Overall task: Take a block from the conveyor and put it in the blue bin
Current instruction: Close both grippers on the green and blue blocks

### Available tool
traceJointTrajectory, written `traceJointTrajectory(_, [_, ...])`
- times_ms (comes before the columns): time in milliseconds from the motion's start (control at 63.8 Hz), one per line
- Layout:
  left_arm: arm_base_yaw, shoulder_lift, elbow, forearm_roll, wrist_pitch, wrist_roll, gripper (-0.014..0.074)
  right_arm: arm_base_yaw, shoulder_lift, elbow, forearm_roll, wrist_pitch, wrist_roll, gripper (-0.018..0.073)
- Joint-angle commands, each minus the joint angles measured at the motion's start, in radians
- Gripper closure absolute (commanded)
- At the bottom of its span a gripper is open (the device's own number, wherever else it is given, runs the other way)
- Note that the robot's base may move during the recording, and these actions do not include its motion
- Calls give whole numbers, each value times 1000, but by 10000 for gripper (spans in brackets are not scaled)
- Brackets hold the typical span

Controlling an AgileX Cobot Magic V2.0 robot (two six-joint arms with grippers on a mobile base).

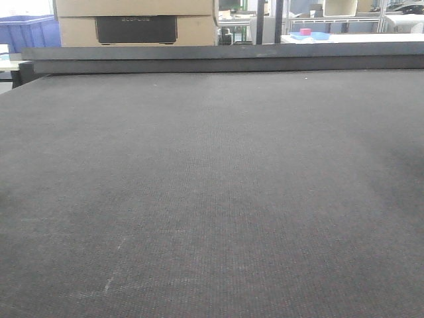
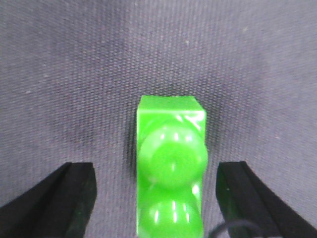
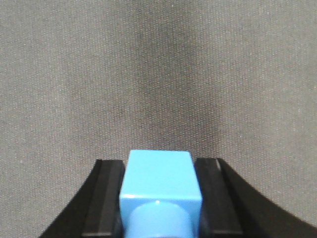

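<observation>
Left hand: open. Black fingers spread well apart, one on each side of green block, with a clear gap on both sides and no contact. Round studs of green block turned toward the left wrist camera, dark grey woven conveyor behind it.

Right hand: closed on blue block. Both fingers pressed flat against opposite side faces of blue block, one round stud facing the right wrist camera. Held over the conveyor; contact between blue block and belt: cannot tell.

Front view: wide conveyor filling the lower frame, dark raised far edge. Blue bin beyond that edge at far left, beside stacked cardboard boxes.
</observation>
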Motion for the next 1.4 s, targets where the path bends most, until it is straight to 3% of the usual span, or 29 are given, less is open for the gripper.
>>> traceJointTrajectory(0, [2, 32, -31, -7, 5, 8, 186, 2, -4, -5, -11, -6, 0, 721])
traceJointTrajectory(439, [2, 127, -65, -7, 46, 22, 188, 2, -4, -5, -11, -8, 0, 721])
traceJointTrajectory(690, [2, 127, -65, -7, 44, 22, 262, 2, -4, -5, -11, -25, 0, 721])
traceJointTrajectory(847, [2, 125, -65, -9, 44, 22, 389, 2, -4, -5, -11, -34, 0, 721])
traceJointTrajectory(1019, [2, 99, -65, -9, 44, 22, 711, 2, -4, -5, -11, -40, 0, 721])
traceJointTrajectory(1223, [2, 28, -65, -9, 25, 22, 707, 2, -4, -5, -11, -40, 0, 721])
traceJointTrajectory(1380, [-32, -74, -65, -9, -54, 67, 707, 2, -4, -5, -11, -88, -3, 721])
